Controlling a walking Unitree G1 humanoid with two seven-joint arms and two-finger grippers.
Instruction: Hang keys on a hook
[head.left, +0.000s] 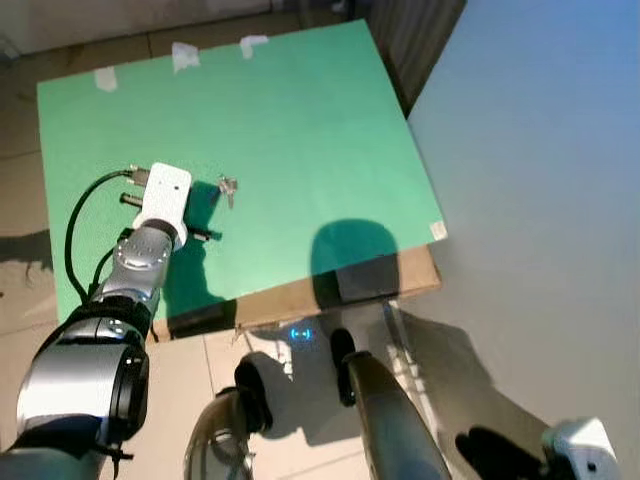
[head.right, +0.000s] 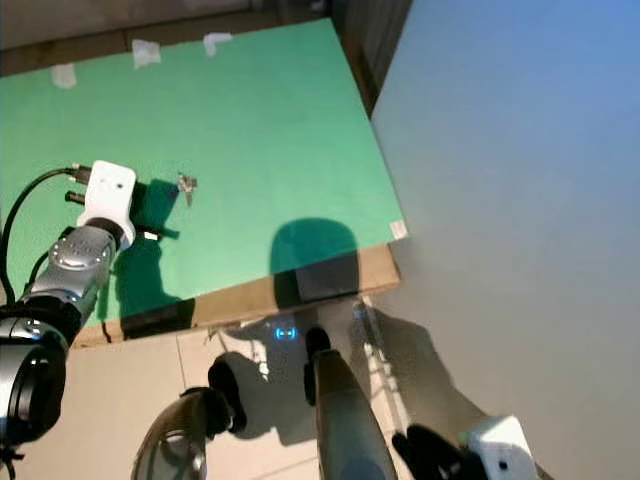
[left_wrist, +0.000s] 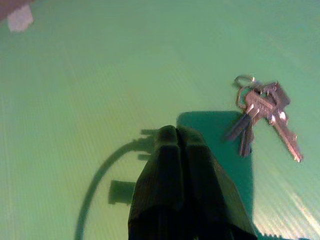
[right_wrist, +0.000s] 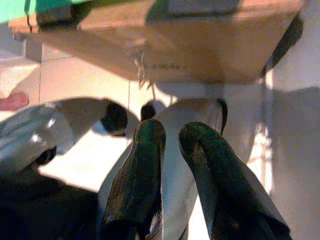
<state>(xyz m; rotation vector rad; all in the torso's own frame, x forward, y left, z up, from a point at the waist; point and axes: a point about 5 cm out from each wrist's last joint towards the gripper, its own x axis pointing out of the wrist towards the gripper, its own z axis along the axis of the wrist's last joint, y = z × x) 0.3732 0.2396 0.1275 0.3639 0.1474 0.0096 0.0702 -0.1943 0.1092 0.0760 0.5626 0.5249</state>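
Bunch of keys (left_wrist: 262, 112) — several silver keys on a small ring, blades fanned apart — lies flat on the green board (head.left: 300, 130). Left gripper (left_wrist: 177, 137) hovers over the board just beside the bunch, fingers pressed together, holding nothing. Right gripper (right_wrist: 172, 137) hangs past the board's edge, above its height — fingers slightly parted, empty.

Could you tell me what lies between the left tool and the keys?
Nothing: in the left wrist view only bare green mat, partly shadowed, separates the left tool from the keys.
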